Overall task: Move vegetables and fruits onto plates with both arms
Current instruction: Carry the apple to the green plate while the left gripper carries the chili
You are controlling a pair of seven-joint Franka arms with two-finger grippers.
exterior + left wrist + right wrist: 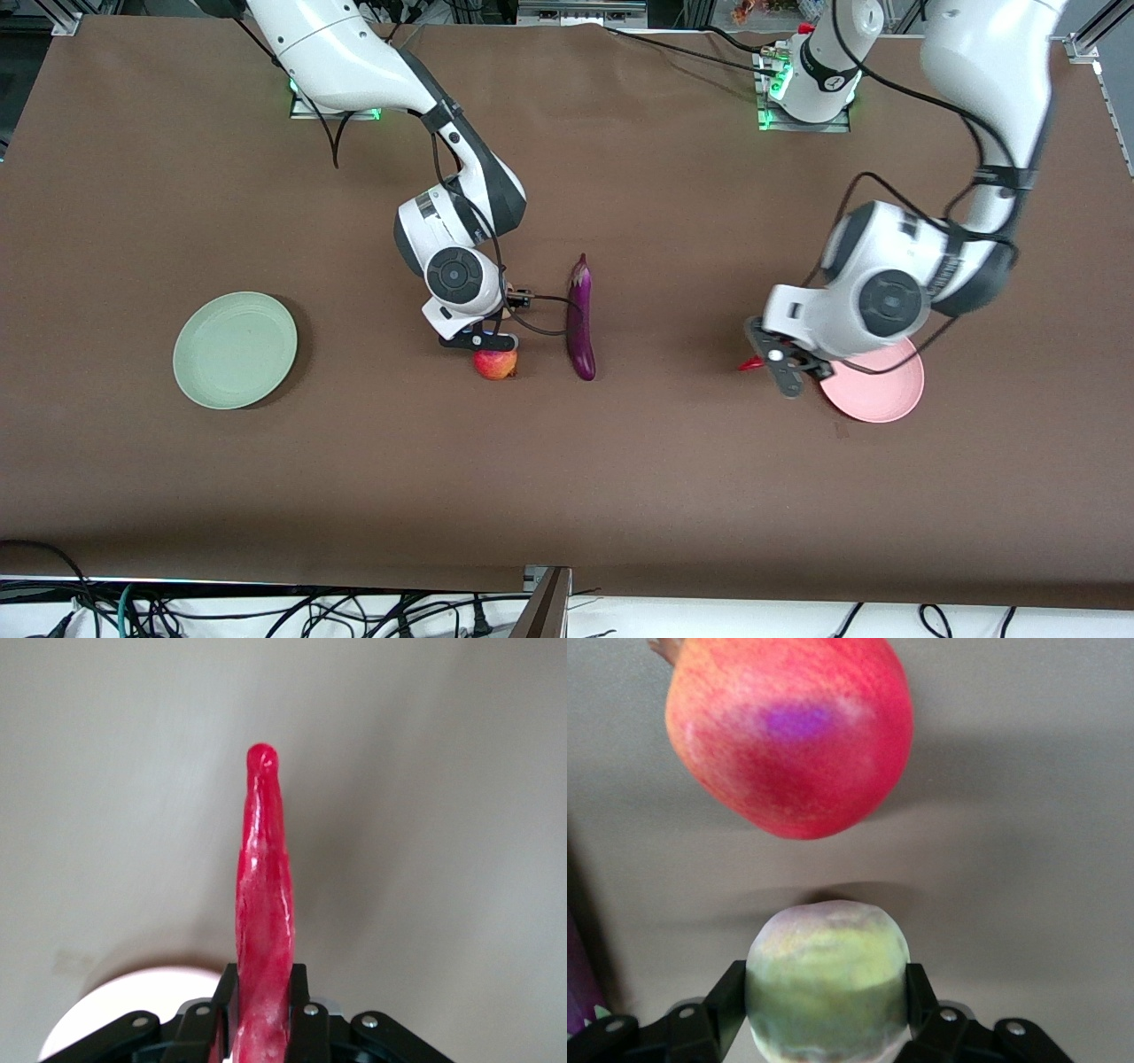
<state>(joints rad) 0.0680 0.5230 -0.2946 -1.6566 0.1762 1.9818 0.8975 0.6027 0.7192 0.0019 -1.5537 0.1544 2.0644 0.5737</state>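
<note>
My left gripper (262, 1010) hangs at centre-right of the front view, jaws clamped on the red chili pepper (263, 904) near its stem end so the tip juts free; it is still moving toward the pink plate, not yet ready for release. My right gripper (826, 1010), mid-frame, has jaws closed round the pale peach (827, 979), with the red pomegranate (496, 363) just beside it. The eggplant (580, 319) lies close alongside on the surface, so lift room is tight. The green plate (235, 350) at left stands well apart, its approach open
</note>
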